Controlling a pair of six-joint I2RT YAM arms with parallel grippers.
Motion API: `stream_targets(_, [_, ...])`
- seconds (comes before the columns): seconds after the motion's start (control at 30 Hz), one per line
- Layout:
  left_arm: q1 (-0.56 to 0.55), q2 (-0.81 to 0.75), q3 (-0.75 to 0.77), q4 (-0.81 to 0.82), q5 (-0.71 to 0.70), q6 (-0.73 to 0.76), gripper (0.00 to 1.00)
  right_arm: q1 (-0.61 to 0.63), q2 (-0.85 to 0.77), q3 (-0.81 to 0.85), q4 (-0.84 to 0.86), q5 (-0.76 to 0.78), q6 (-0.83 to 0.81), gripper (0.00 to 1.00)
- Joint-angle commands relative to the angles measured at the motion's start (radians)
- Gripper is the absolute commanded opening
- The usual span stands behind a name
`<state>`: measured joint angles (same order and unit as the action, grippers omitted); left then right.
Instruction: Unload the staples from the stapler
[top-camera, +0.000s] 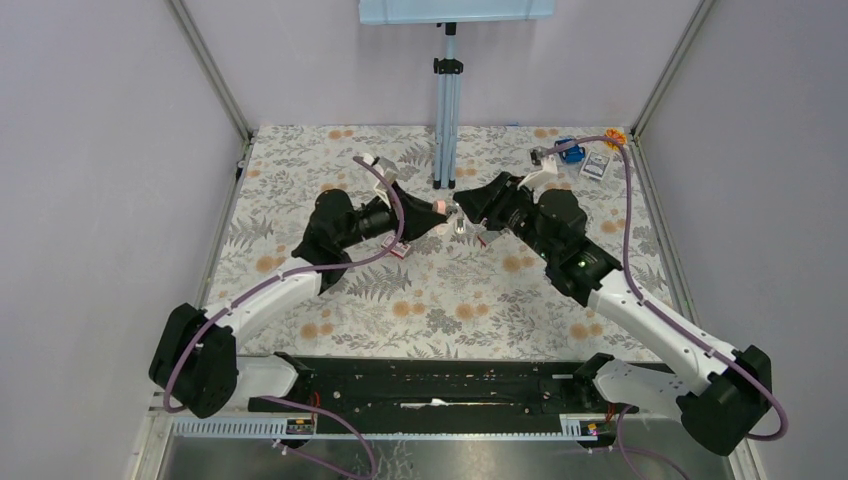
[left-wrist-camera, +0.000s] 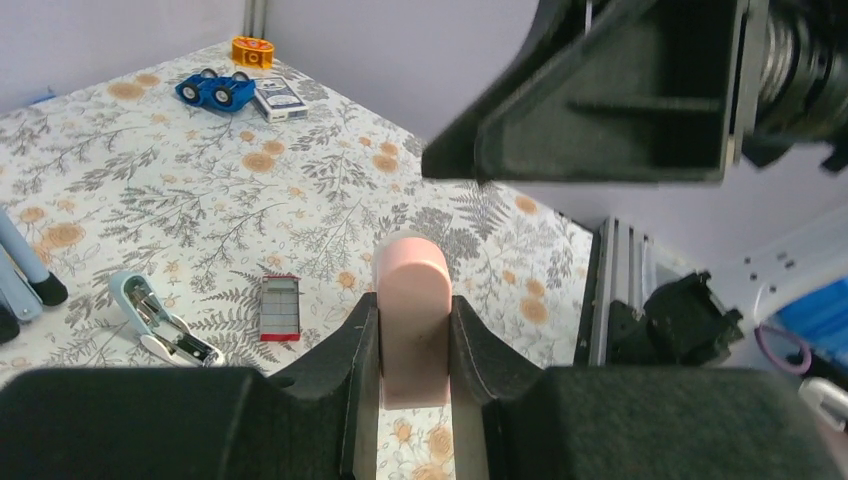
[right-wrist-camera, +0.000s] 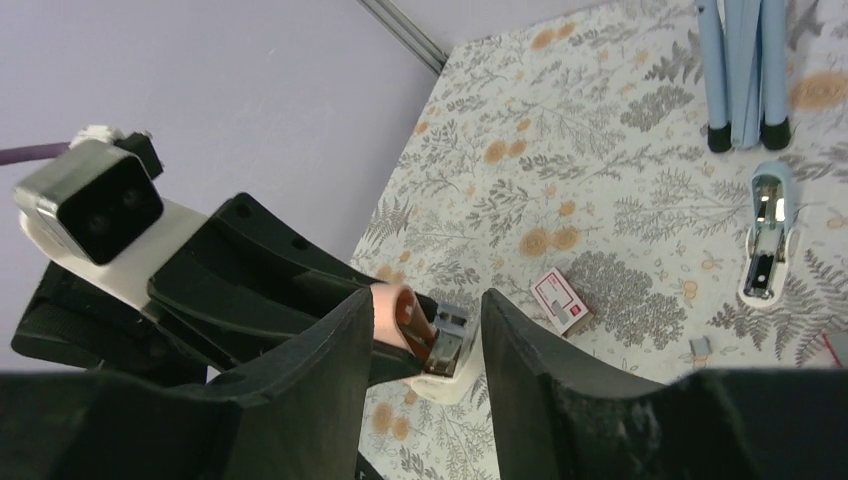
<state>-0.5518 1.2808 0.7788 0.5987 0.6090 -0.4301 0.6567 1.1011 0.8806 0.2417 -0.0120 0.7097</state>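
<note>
Left gripper clenched on pink stapler, aloft above the middle of the table; right gripper parted at its right end; probably light, rigid, slick plastic, best pinched across flat sides, staple track left free.

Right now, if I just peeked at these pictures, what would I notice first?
Two black robot grippers meet tip to tip above the flowery tablecloth. The left gripper squeezes a rounded pink plastic stapler, and the right gripper stands open just short of its metal end. Down on the cloth a pale blue stapler lies open, with a small red and white box nearby.
</note>
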Motion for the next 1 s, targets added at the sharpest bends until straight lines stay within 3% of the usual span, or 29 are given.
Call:
stream_targets(0.0, [-0.002,-0.072,-0.001,-0.037,0.142,0.192,0.00,0.010,-0.050,0.074,-0.080,0.057,-0.080,0.50])
stream_targets(0.23, [-0.002,-0.168,-0.102,0.038,0.143,0.273,0.00,0.011,0.001,0.097,-0.131,0.026,-0.066,0.41])
stream_targets(0.47, [-0.002,-0.169,-0.095,0.007,0.120,0.286,0.00,0.013,0.079,0.121,-0.113,-0.106,-0.029,0.38])
stream_targets(0.7, [-0.002,-0.169,-0.094,0.007,0.096,0.277,0.00,0.016,0.102,0.108,-0.123,-0.114,-0.004,0.31])
stream_targets(0.87, [-0.002,-0.168,-0.092,-0.009,0.064,0.273,0.00,0.017,0.098,0.091,-0.126,-0.111,0.000,0.31])
stream_targets(0.97, [-0.002,-0.166,-0.090,-0.013,0.059,0.272,0.00,0.017,0.093,0.090,-0.134,-0.101,-0.005,0.36])
